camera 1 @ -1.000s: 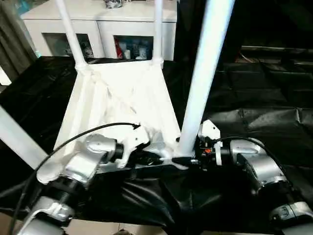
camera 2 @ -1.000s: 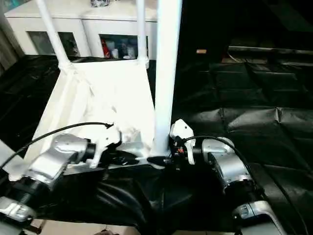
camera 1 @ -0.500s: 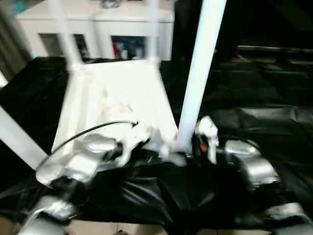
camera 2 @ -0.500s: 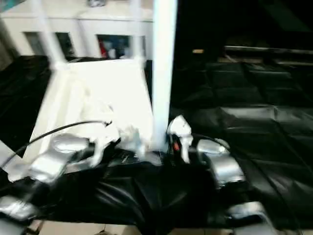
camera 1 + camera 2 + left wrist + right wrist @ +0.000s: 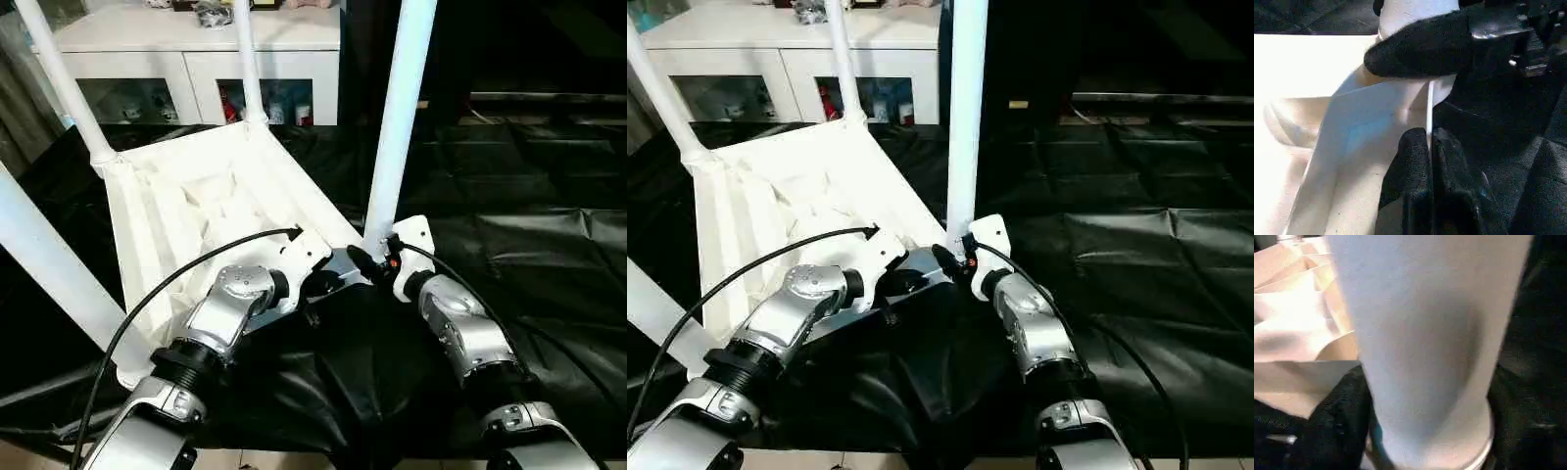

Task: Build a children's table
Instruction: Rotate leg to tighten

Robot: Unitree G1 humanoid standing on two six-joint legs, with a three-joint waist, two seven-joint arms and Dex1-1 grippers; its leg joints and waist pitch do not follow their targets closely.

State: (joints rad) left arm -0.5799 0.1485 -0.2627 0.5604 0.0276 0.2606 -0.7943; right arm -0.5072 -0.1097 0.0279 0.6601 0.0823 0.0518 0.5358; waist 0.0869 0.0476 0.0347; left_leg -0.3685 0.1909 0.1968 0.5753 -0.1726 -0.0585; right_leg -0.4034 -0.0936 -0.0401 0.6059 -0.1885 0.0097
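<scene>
White plastic is what you're looking at across the middle: the tabletop [image 5: 211,211] lies upside down on the black sheet [image 5: 529,196], ribbed underside up and turned at an angle, with four legs rising from its corners. Your near-right leg [image 5: 397,117] stands upright in its corner socket [image 5: 1415,93], and that's where both arms meet. Your right gripper [image 5: 367,262] is clenched around the base of that leg; in the right wrist view the white tube sits between the two black fingers [image 5: 1337,431], one on each side, right above the flared end. Your left gripper [image 5: 1429,147] is pinched shut on the thin edge of the tabletop just beside that same socket, fingertips pressed together over the white rim, and the right gripper's black finger wraps the leg just beyond it. The far-left leg [image 5: 59,83] and far-right leg [image 5: 247,64] lean up toward the white cabinet [image 5: 186,59] behind the table. The near-left leg [image 5: 54,269] slants out past your left forearm. A black cable [image 5: 176,284] loops over your left wrist.
</scene>
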